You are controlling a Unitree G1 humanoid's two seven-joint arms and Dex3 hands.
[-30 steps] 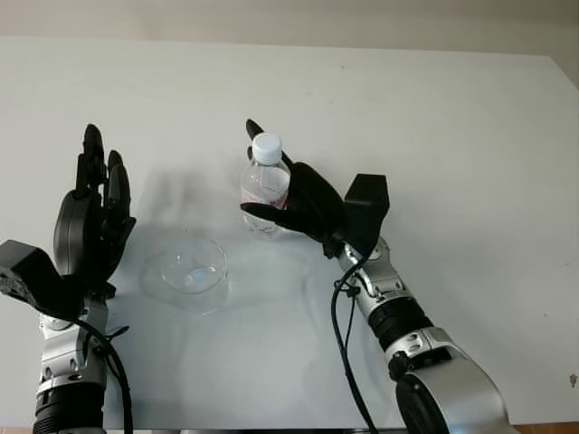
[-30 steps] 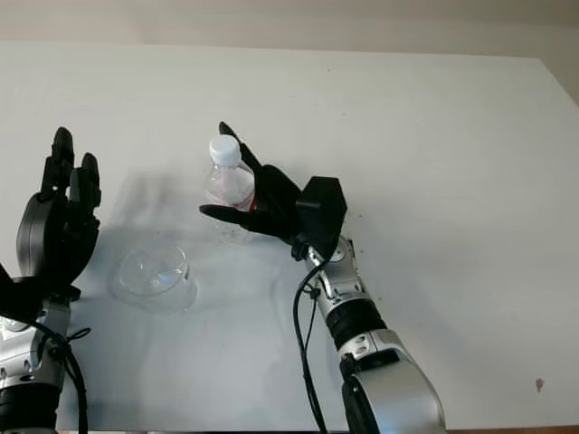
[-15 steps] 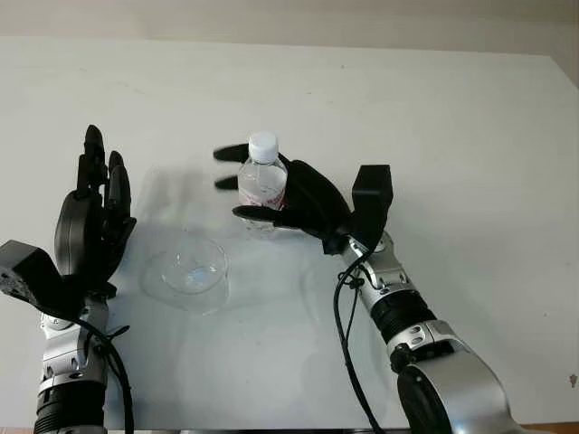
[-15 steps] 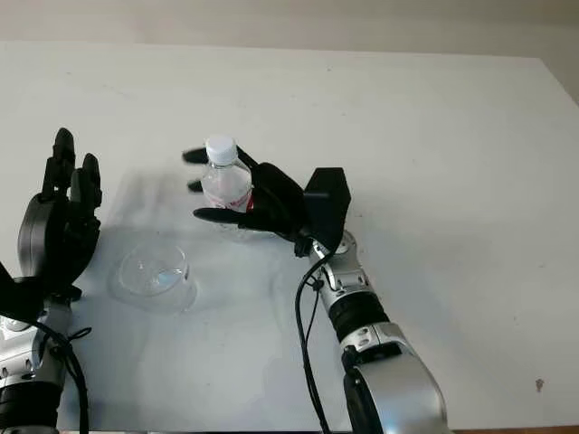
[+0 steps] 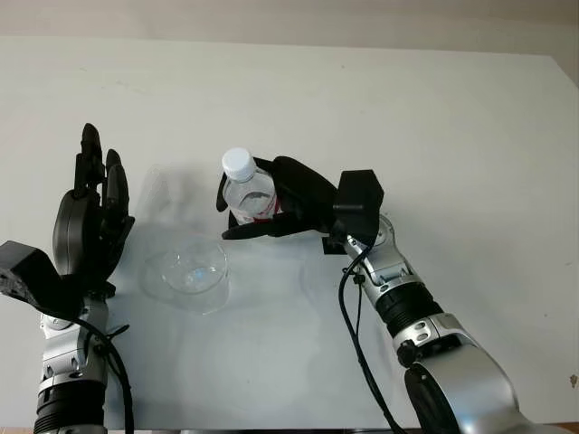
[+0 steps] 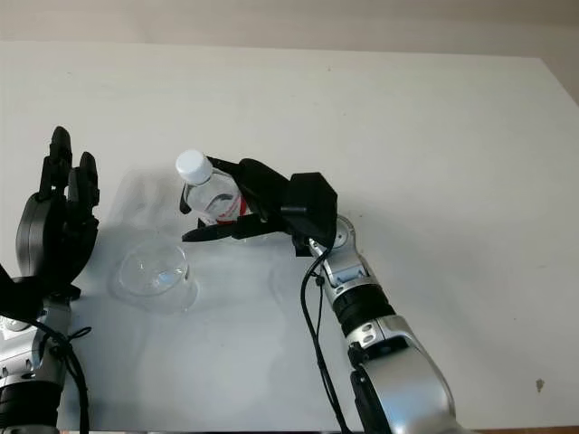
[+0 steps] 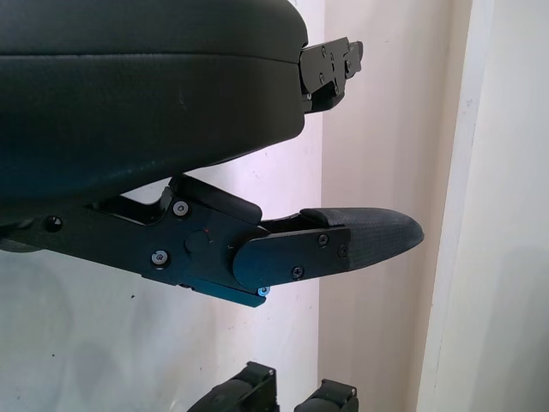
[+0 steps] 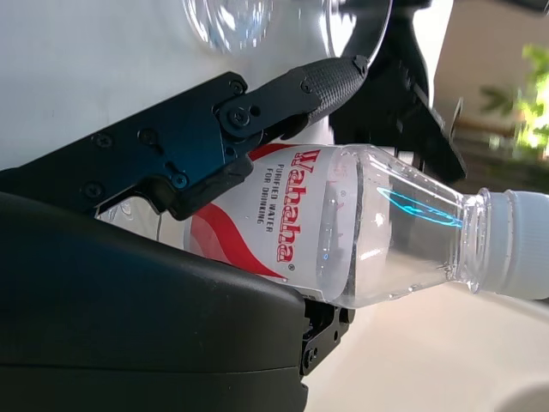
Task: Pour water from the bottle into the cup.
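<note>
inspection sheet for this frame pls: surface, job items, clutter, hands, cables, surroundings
Surface: white table, a few small dark specks.
Job's things: bottle, white cap on, part full, tilted toward the cup; the clear cup stands empty on the table.
Clutter: nothing seen.
Hands: right hand shut on the bottle beside the cup; left hand open, raised at the cup's left.
Cables: black cable along the right forearm; another at the left wrist.
Surroundings: beige wall beyond the table's far edge.
</note>
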